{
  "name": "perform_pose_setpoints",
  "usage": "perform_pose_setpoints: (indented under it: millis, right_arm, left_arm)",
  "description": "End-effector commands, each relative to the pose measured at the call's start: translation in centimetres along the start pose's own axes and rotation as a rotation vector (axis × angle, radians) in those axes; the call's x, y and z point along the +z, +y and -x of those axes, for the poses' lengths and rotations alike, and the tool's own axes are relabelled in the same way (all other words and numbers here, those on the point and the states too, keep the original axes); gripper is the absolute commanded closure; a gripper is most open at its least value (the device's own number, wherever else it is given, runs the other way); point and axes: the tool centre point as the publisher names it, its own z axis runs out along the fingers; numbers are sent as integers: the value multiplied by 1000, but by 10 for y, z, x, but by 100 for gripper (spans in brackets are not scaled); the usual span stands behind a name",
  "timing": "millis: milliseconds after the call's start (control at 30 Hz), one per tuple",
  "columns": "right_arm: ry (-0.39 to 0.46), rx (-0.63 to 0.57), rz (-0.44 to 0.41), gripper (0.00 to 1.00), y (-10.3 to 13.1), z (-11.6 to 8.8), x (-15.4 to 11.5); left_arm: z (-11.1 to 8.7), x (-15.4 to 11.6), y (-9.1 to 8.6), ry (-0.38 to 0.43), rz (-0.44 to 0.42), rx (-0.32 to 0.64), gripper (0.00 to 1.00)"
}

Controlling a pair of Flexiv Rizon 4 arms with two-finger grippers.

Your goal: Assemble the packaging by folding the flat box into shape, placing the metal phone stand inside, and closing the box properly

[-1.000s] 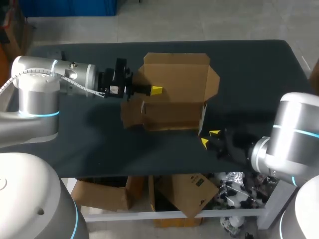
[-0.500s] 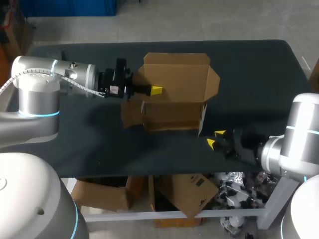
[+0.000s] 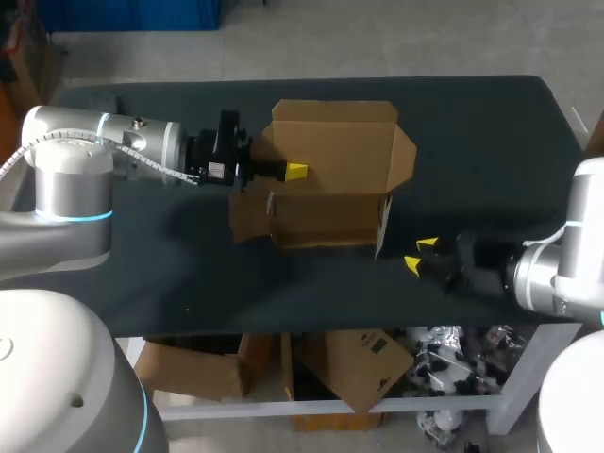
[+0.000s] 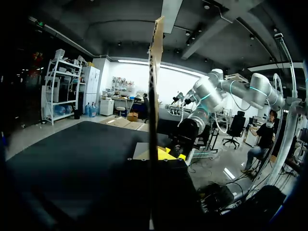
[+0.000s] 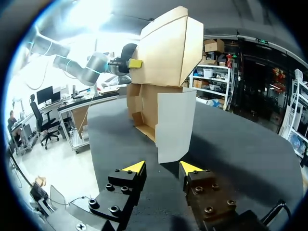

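The brown cardboard box (image 3: 330, 175) stands half folded at the table's middle, its lid panel (image 3: 335, 137) lying back and a side flap (image 3: 384, 226) hanging at its front right corner. My left gripper (image 3: 294, 171) is shut on the lid panel's left edge; in the left wrist view that panel (image 4: 155, 96) shows edge-on, straight ahead. My right gripper (image 3: 419, 255) stands open just off the front right corner, touching nothing. In the right wrist view the pale flap (image 5: 175, 125) hangs a little ahead of the open right gripper (image 5: 162, 168), with the box (image 5: 166, 53) behind it. No phone stand shows.
The dark table (image 3: 472, 142) is bare to the right of and behind the box. A loose brown flap (image 3: 247, 215) of the box lies flat at its left front. My right gripper is close to the table's front edge (image 3: 311, 326).
My right gripper has drawn back to the right, away from the box's front right corner. The left arm and the box have kept still.
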Motion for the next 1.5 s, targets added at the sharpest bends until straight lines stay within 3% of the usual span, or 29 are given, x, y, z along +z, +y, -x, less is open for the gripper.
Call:
perform_pose_setpoints:
  millis: [33,567,1500]
  right_arm:
    - [98,-7,3,54,0,10,0]
    - [182,-87,8,53,20,28,20]
    - [205,-145,-36,51,36,30,56]
  left_arm:
    - [0,1,3,1,0,0,100]
    - [0,1,3,1,0,0,100]
    - [0,1,3,1,0,0,100]
